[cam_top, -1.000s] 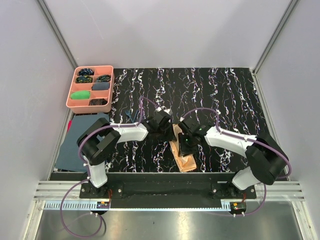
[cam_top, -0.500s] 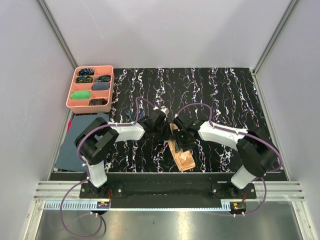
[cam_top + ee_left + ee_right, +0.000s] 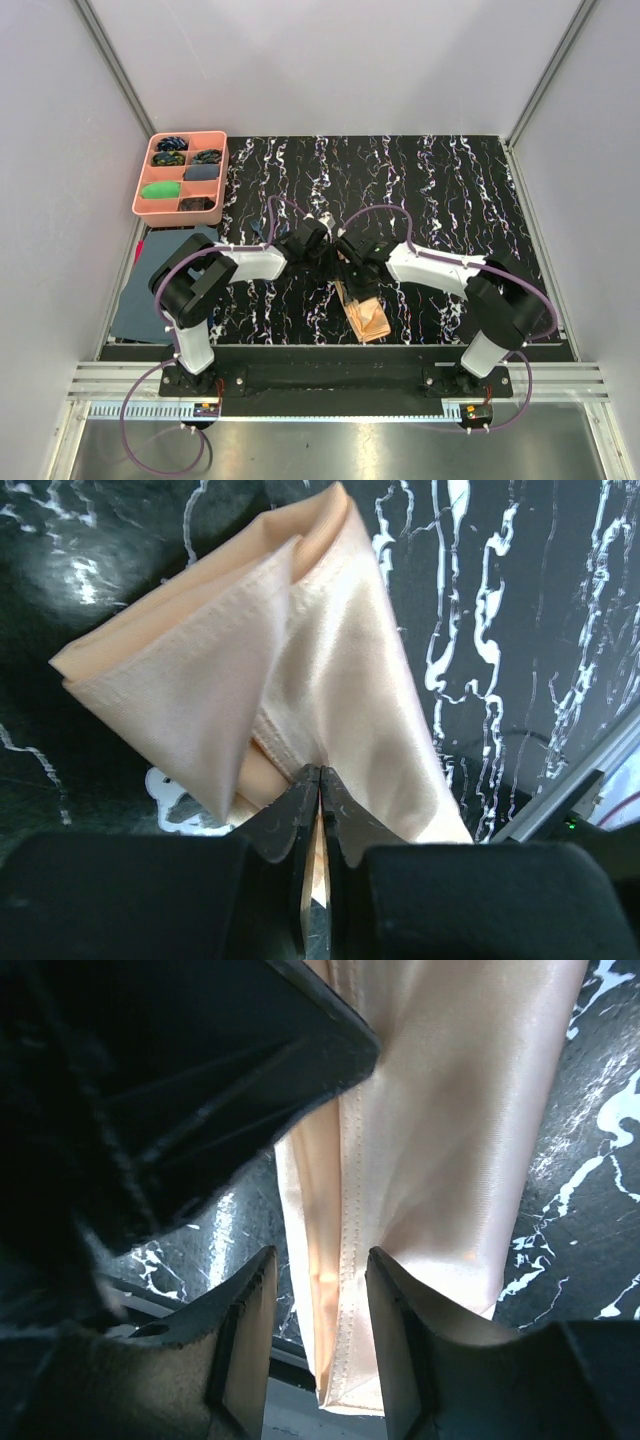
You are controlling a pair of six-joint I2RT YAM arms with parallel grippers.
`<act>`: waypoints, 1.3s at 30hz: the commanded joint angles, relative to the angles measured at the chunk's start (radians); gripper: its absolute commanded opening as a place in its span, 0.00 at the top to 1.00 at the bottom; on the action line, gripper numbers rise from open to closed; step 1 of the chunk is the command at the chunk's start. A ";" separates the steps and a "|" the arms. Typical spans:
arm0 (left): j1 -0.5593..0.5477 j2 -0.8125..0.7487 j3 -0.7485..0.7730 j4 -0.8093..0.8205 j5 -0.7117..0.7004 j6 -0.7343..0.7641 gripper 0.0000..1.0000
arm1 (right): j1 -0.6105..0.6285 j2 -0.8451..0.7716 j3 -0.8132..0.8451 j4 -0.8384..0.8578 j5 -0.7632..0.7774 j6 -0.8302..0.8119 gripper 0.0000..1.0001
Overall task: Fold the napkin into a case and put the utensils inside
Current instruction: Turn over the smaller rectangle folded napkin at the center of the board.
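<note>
- Left gripper [image 3: 319, 780]: jaws pressed together, pinching an upper layer of the napkin [image 3: 330, 670].
- Right gripper [image 3: 318, 1280]: fingers spread, straddling the stitched hem of the same fabric without clamping it.
- Progress: the napkin lies near the front edge of the table [image 3: 450, 190], folded into a narrow layered strip. The case looks partly formed, with its flaps loose.
- Remaining, by judgement: finish the pouch, then insert the utensils. None shows in the fabric.
- Pose: left arm [image 3: 250, 262] and right arm [image 3: 430, 265] bend inward, wrists meeting over the strip's far end.
- Far left: pink tray [image 3: 180, 212].
</note>
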 commanded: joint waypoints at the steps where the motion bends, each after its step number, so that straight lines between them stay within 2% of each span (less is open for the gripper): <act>1: 0.010 0.009 -0.010 0.013 0.020 0.000 0.89 | 0.026 0.049 0.024 -0.004 0.036 -0.006 0.50; 11: 0.039 0.018 -0.021 0.078 0.106 -0.073 0.88 | 0.120 0.156 0.036 -0.030 0.199 0.045 0.45; 17: 0.042 0.030 -0.036 0.114 0.122 -0.096 0.88 | 0.195 0.164 0.058 -0.057 0.283 0.095 0.44; 29: 0.043 -0.008 -0.066 0.112 0.083 -0.035 0.93 | 0.195 -0.091 0.026 0.020 0.236 0.059 0.41; 39: 0.045 -0.010 -0.055 0.096 0.075 -0.038 0.93 | 0.195 -0.006 0.000 0.028 0.263 -0.006 0.41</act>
